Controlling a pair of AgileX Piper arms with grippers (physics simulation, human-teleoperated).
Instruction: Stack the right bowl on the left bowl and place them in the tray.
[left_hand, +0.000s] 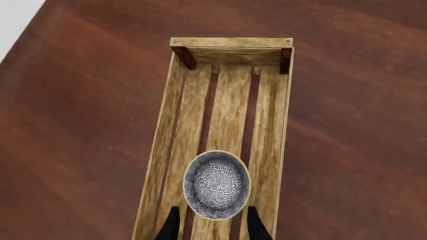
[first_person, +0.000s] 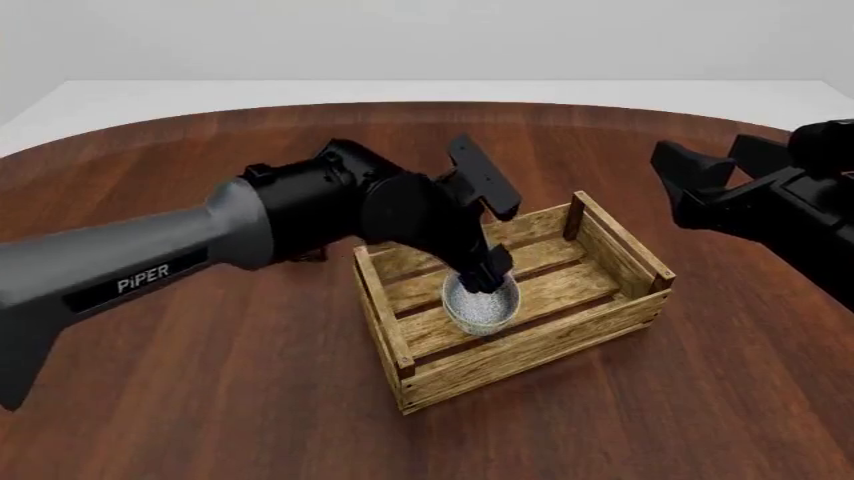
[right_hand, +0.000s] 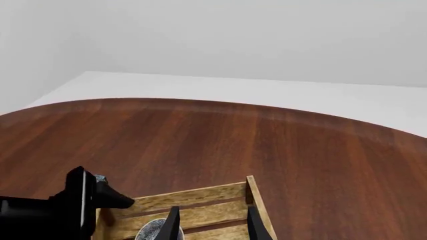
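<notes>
The tray (first_person: 387, 322) is a light-wood slatted crate in the middle of the table. Inside it, on the slats, rests a blue-and-white patterned bowl (first_person: 481, 303); I cannot tell whether it is one bowl or a stack of two. My left gripper (first_person: 487, 278) hangs just above the bowl, open, its fingers on either side of the bowl's (left_hand: 217, 185) rim in the left wrist view. The right gripper (first_person: 697, 160) is open and holds nothing, raised above the table to the right of the tray. From the right wrist, the tray (right_hand: 193, 207) and a sliver of the bowl (right_hand: 152, 230) show below.
The tray's far corner posts (left_hand: 185, 57) stand above the slats. The left arm (first_person: 307, 215) reaches across the table's left half into the tray. The round brown table (first_person: 200, 400) ends at a curved far edge (right_hand: 220, 107) against a white floor.
</notes>
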